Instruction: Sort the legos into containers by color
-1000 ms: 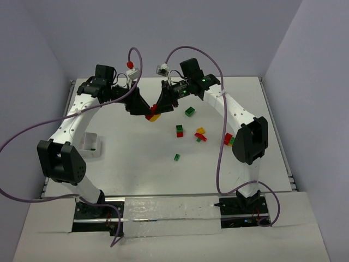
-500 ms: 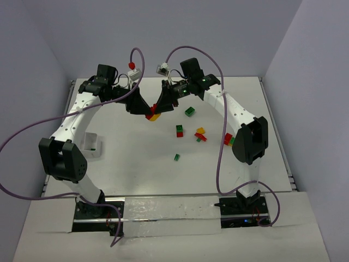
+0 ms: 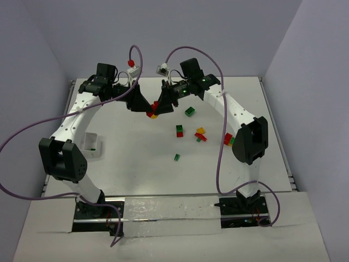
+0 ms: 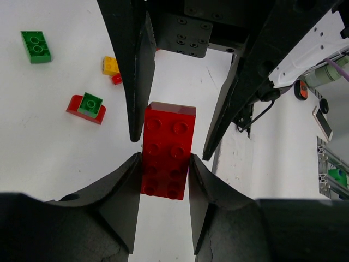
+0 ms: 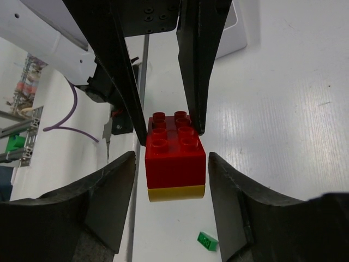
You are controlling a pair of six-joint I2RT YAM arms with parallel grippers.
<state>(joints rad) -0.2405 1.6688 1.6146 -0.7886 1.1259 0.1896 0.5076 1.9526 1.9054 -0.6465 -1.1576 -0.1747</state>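
A red lego [image 4: 166, 150] stacked on a yellow one [image 5: 175, 192] hangs above the table at the back centre [image 3: 152, 113]. My left gripper [image 4: 163, 164] is shut on the red brick's sides. My right gripper [image 5: 170, 164] faces it from the other side; its jaws stand open, with a gap on each side of the stack. More legos lie on the table: a green brick [image 3: 190, 111], a red-and-green stack [image 3: 179, 130], a yellow-and-red pair [image 3: 200, 134], a small green one [image 3: 177, 157] and a red-and-green pair [image 3: 228, 138] by the right arm.
A white container [image 3: 91, 144] with something green inside stands at the left, beside the left arm. The table's back edge meets the wall just behind both grippers. Purple cables loop above both arms.
My left gripper has closed on the red brick. My right gripper's jaws have spread away from the stack. Both arms have barely moved.
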